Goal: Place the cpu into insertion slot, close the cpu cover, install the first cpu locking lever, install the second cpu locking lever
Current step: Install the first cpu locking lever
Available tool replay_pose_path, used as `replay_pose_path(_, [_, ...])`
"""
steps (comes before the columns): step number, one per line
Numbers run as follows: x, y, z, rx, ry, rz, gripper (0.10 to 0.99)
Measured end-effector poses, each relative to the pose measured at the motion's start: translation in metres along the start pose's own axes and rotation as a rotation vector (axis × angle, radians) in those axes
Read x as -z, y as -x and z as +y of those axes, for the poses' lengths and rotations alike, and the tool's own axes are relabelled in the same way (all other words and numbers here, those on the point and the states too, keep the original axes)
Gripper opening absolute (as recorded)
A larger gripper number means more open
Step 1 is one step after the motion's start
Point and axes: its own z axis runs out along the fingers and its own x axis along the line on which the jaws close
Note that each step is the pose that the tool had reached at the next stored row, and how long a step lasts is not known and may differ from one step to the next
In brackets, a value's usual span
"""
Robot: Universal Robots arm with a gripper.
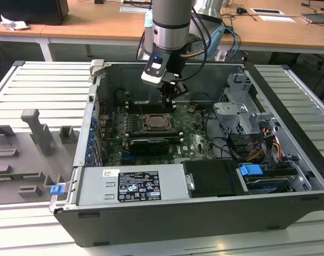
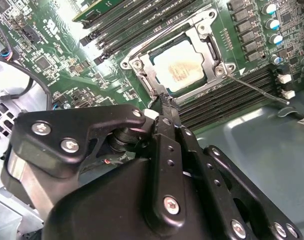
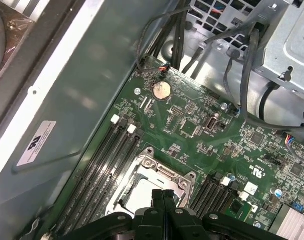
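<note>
Ok so the cpu is sitting in the insertion slot, roughly mid-way across the motherboard, and the cpu cover is looking like it's lying flat around it. So I'm guessing I'm working on the lever part now.

My gripper is hanging right over one corner of the socket, fingers pressed together, not carrying anything as far as I can see. One thin locking lever is sticking out loose from the neighbouring corner, across the memory slots, so it's looking unlatched to me.

I'm thinking this step is calling for a slow, careful push with the closed tip. It has to go down and sideways so the rod is tucking under its hook, without skidding onto the board.

What's bugging me: my own fingertips are covering the corner I'm at, so I can't tell if I'm touching a lever, the frame or nothing. In the first wrist view my gripper is cutting off half the socket too.
</note>
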Motion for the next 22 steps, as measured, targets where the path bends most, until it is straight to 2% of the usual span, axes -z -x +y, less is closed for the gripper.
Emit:
replay_pose_path(16, [0.0000, -0.0001, -0.0002, 0.080, 0.001, 0.0042, 0.106])
replay_pose_path(22, [0.0000, -0.0001, -0.0002, 0.132, 0.001, 0.0068, 0.106])
